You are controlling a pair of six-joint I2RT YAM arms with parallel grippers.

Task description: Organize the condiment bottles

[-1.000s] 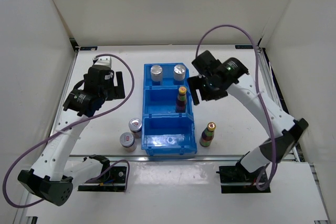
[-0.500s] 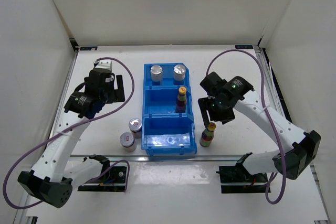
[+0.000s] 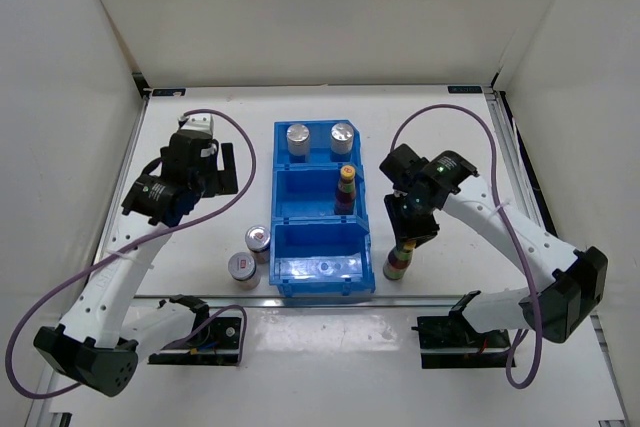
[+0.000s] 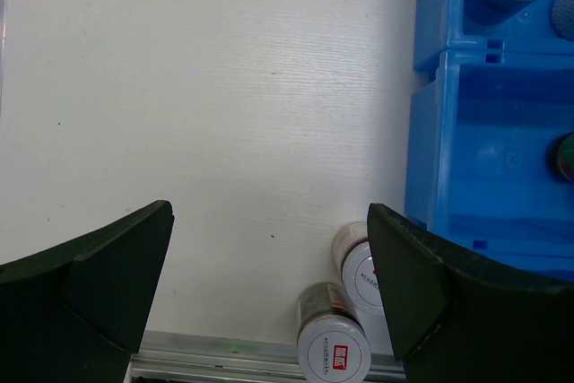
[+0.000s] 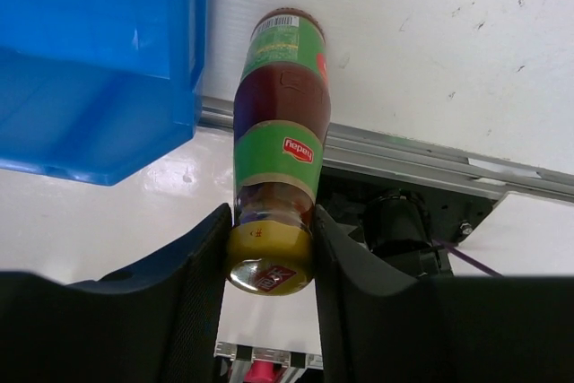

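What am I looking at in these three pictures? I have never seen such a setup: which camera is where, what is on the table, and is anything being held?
These are two robot arms bolted at the table's near edge. The overhead picture looks down from behind them. The other two come from a camera on each wrist, so the dark shapes at the bottom are that arm's own fingers.

On the white table stands a blue three-compartment bin. Its far compartment holds two silver-lidded jars, and its middle one holds a slim yellow-capped bottle. Two more jars stand left of the bin.

The right gripper is closed on the cap end of a second slim bottle, right of the bin. The left gripper is open above the table, holding nothing.
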